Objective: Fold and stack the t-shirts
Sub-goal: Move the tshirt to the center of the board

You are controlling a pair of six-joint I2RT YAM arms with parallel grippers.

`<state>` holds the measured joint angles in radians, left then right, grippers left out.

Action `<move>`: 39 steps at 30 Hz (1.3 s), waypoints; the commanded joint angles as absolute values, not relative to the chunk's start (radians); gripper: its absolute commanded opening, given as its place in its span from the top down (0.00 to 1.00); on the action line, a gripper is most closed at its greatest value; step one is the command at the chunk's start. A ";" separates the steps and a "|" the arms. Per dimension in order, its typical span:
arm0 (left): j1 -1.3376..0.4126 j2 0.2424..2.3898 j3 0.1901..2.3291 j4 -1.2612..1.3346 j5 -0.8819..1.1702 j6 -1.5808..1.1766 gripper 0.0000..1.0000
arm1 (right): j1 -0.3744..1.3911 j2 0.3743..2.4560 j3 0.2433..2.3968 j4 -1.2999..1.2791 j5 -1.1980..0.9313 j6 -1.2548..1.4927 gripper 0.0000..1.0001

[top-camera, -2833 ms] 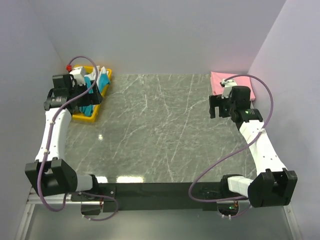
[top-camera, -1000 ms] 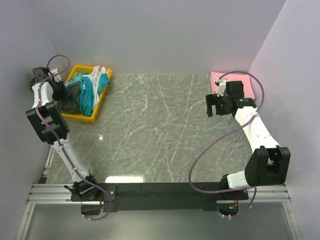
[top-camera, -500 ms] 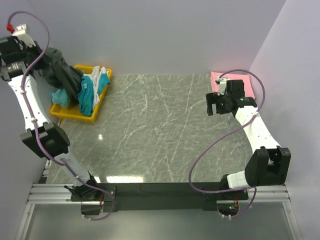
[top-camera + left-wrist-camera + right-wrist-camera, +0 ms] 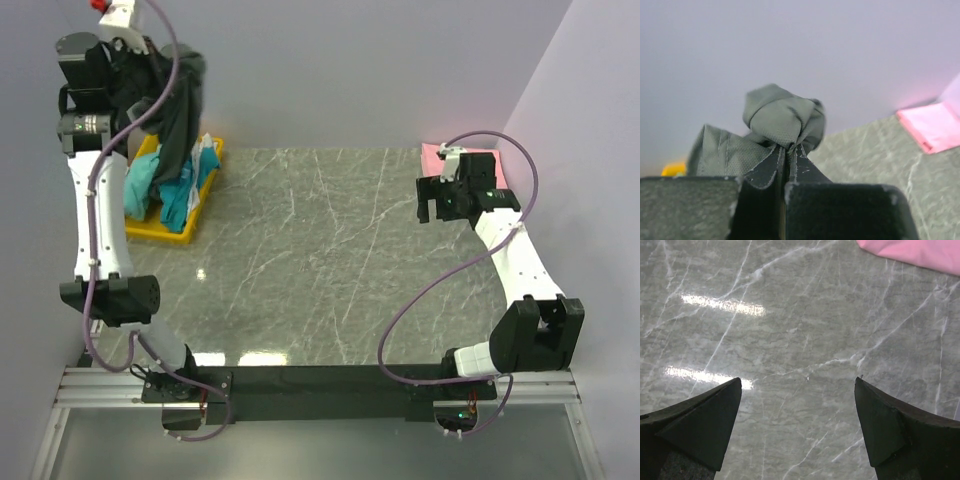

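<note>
L gripper (image 4: 788, 150), jaws pinched shut on soft dark charcoal cloth t-shirt (image 4: 180, 110), holds it high over yellow plastic tray (image 4: 150, 232). R gripper (image 4: 797, 382) is wide open and empty, near folded pink cloth t-shirt (image 4: 920, 252). Best to clear the tray fully before lowering, then spread the shirt flat mid-table.

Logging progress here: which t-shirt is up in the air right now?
The dark grey t-shirt, pinched in the left gripper, hanging over the yellow tray. The teal shirt and white shirt lie in it; the pink shirt lies on the table.
</note>
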<state>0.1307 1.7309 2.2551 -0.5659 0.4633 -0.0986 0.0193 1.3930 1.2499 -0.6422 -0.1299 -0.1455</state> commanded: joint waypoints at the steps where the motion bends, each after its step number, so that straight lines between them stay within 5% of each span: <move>1: 0.062 1.612 2.316 -0.335 0.408 -0.106 1.00 | 0.005 1.361 1.310 -0.647 -0.150 -0.126 0.00; 17: -0.208 1.586 2.202 -0.066 0.701 -0.434 0.99 | -0.067 1.368 1.344 -0.650 -0.210 -0.089 0.00; 22: -0.199 1.526 1.843 -0.055 0.756 -0.512 0.99 | -0.084 1.385 1.355 -0.670 -0.264 -0.097 0.00; 29: 0.024 1.543 1.405 -0.278 0.747 -0.210 0.99 | -0.083 1.416 1.345 -0.724 -0.386 -0.147 0.02; 32: 0.163 1.695 1.437 -0.557 0.785 0.032 0.72 | -0.060 1.440 1.315 -0.747 -0.454 -0.156 0.04; 33: 0.191 1.733 1.453 -0.608 0.793 0.076 0.42 | -0.046 1.456 1.304 -0.755 -0.459 -0.173 0.05; 36: 0.276 1.801 1.483 -0.724 0.785 0.176 0.04 | 0.027 1.473 1.241 -0.744 -0.436 -0.190 0.10; 39: 0.279 1.763 1.491 -0.701 0.724 0.247 0.01 | 0.075 1.505 1.198 -0.710 -0.442 -0.183 0.20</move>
